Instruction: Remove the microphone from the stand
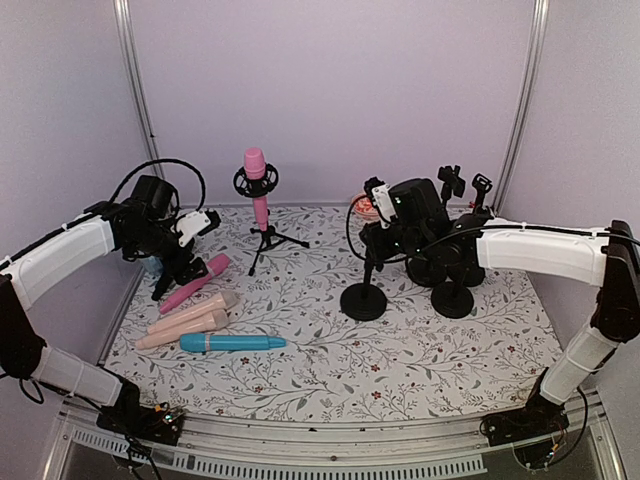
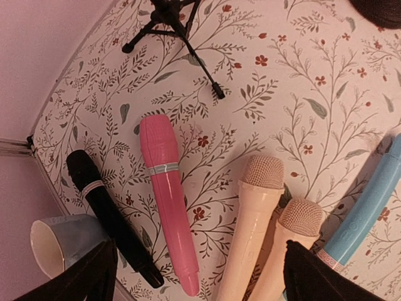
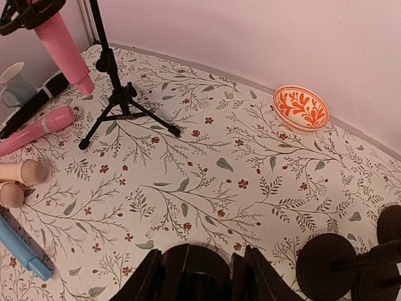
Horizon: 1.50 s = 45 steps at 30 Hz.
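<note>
A pink microphone (image 1: 257, 183) sits upright in the ring clip of a black tripod stand (image 1: 266, 240) at the back middle; the right wrist view shows it (image 3: 62, 49) at top left, on the stand (image 3: 118, 100). My left gripper (image 1: 180, 268) is open and empty, well above loose microphones at the left; a loose pink microphone (image 2: 168, 200) lies on the table below its wide-spread fingers (image 2: 88, 279). My right gripper (image 1: 373, 252) is shut on the top of a black round-base stand (image 1: 363, 300), whose base (image 3: 194, 260) shows between its fingers. Both grippers are apart from the tripod stand.
A black microphone (image 2: 106, 216), two peach microphones (image 2: 250, 232) and a blue microphone (image 1: 232, 343) lie at the left. A pale cup (image 2: 59, 248) stands by the left wall. More black round-base stands (image 1: 452, 290) crowd the right. An orange-patterned bowl (image 3: 301, 106) sits by the back wall.
</note>
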Available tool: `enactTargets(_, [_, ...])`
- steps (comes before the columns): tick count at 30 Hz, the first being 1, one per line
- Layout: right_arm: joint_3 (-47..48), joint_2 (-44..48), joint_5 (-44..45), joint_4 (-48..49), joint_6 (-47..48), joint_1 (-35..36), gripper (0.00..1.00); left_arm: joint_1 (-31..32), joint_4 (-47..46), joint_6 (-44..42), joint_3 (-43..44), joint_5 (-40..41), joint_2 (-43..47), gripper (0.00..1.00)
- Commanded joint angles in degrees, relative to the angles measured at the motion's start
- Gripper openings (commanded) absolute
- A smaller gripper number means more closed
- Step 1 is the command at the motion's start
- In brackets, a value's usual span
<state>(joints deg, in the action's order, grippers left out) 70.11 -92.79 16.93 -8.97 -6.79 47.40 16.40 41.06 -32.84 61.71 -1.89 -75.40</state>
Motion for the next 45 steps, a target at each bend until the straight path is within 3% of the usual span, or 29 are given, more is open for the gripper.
enactTargets(1, [1.00,-1.41,4.03,-0.20,2.65,-3.31,0.40,0.56,-0.01,-0.38,0.26,0.08,0.58,0.93])
enactTargets(8, [-0.41,-1.25,7.40,1.85,5.40,-6.67,0.36,0.57,-0.14,-0.56,-0.01,0.39,1.05,0.93])
enactTargets(16, [-1.99,-1.65,11.26,2.56,8.50,-7.95,0.38,0.63,-0.19,-0.56,0.26,0.38,1.21,0.93])
enactTargets(22, [0.29,0.48,6.29,2.28,6.67,-8.01,0.87,0.50,-0.17,-0.56,0.29,0.44,1.16,0.95])
enactTargets(25, [4.56,1.24,2.83,1.78,4.14,-7.90,1.00,0.35,-0.10,-0.31,0.58,0.23,1.20,0.98])
enactTargets(32, [18.77,-3.17,-7.23,2.02,3.47,-4.38,0.99,-1.53,0.16,0.61,1.65,-3.11,1.31,0.99])
enactTargets(34, [24.05,-6.64,-13.70,1.15,2.21,-3.84,0.99,-1.91,0.25,0.67,1.74,-3.14,1.14,0.99])
enactTargets(38, [33.18,-14.73,-26.63,1.17,-5.12,-3.62,0.95,-2.55,0.19,0.74,1.92,-3.58,1.29,0.99])
enactTargets(45, [44.86,-27.53,-39.08,4.66,-19.46,-3.62,0.82,-3.55,0.53,0.52,2.07,-5.10,2.38,0.98])
